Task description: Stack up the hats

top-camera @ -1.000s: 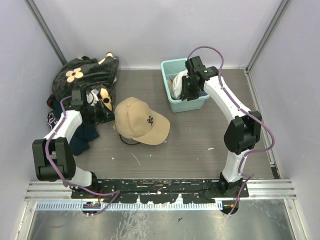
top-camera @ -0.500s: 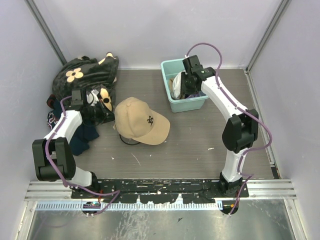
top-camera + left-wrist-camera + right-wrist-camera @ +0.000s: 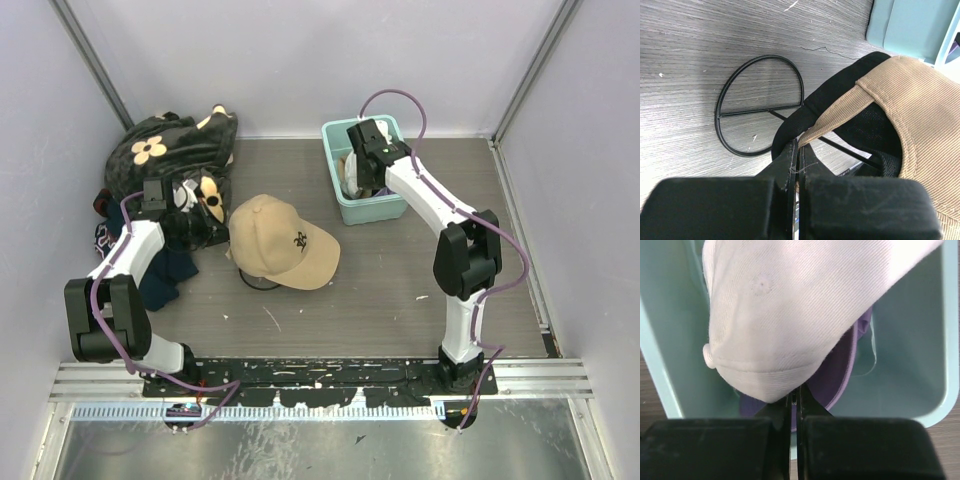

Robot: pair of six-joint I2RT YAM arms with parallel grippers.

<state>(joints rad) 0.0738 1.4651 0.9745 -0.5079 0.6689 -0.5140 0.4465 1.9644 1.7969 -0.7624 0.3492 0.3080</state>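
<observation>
From above, the tan cap [image 3: 275,250] sat mid-desk [image 3: 380,270] with its brim toward the right and a small dark logo on its front. A dark edge showed under its near side. The left hand [image 3: 210,228] lay at the cap's left edge, beside a flowered black fabric [image 3: 165,145] and navy clothing [image 3: 160,280]. The right hand [image 3: 358,185] reached down into a teal bin [image 3: 400,205] at the far side, where a white cap [image 3: 348,165] showed against the left wall.

At the left wrist, the left hand [image 3: 797,160] was closed, its fingertips pinching the rim of the tan cap [image 3: 900,100] where that rim narrowed to a point. The cap's black inner band lay just under the tan cloth, its edge curving out beyond it. On the desk [image 3: 700,40] stood a black wire ring [image 3: 760,111] with a bar across it. A corner of the bin [image 3: 910,25] showed at the top right.

At the right wrist, the right hand [image 3: 795,400] was closed on the lower edge of the white cap [image 3: 790,315], which filled the upper frame inside the bin [image 3: 660,350]. A purple cap [image 3: 840,365] lay right behind the white one, touching it and also reaching the fingertips.
</observation>
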